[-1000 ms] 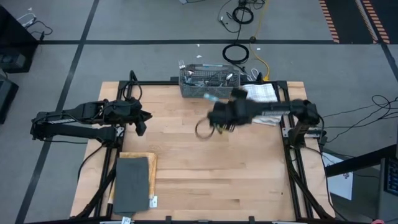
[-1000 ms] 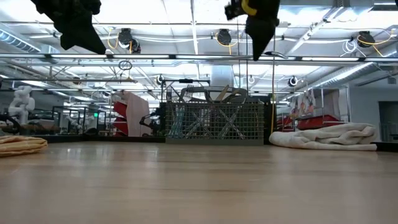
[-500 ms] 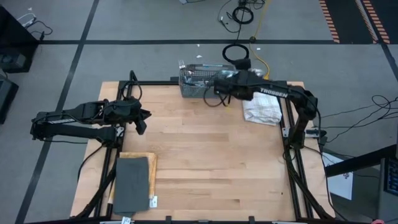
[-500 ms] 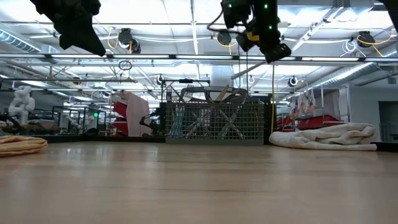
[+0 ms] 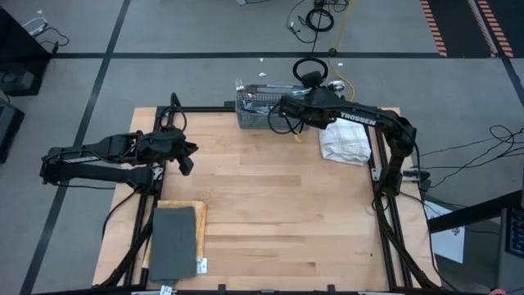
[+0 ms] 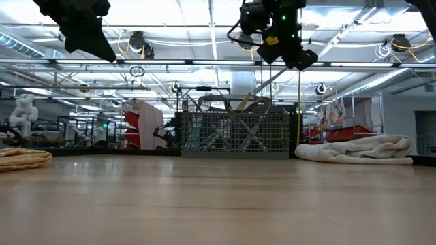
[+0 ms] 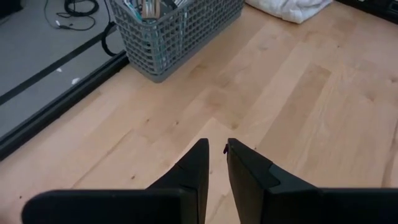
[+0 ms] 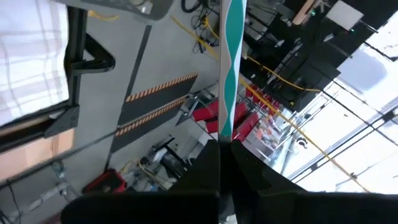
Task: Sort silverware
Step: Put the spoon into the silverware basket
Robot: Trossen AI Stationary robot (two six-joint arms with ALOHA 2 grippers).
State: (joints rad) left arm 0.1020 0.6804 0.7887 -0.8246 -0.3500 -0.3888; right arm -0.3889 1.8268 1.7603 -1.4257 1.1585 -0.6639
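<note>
The grey mesh caddy (image 5: 268,107) stands at the table's far edge, with silverware (image 7: 147,7) standing upright in it; it also shows in the low view (image 6: 235,135). My right gripper (image 5: 281,115) hovers high over the caddy's right part and is shut on one piece of silverware (image 8: 227,68) with a teal-and-white patterned handle. In the low view this gripper (image 6: 294,54) hangs well above the caddy. My left gripper (image 5: 187,157) waits over the table's left part, slightly open and holding nothing (image 7: 217,158). My right gripper pinches the patterned handle (image 8: 226,132) between its two fingers (image 8: 205,171). The handle runs along the fingers and sticks out far past their tips. The piece is lifted clear, above the caddy. Its metal end is hidden behind the fingers.
A crumpled white towel (image 5: 344,141) lies at the table's right far corner (image 6: 361,148). A dark grey pad (image 5: 173,242) on a tan cloth lies near the left near corner. Bare wood spans the middle of the table (image 5: 278,205).
My right gripper has swung from above the table's middle toward the far edge, stopping over the caddy, and has turned as it went while staying shut on the piece. The left arm has kept still.
</note>
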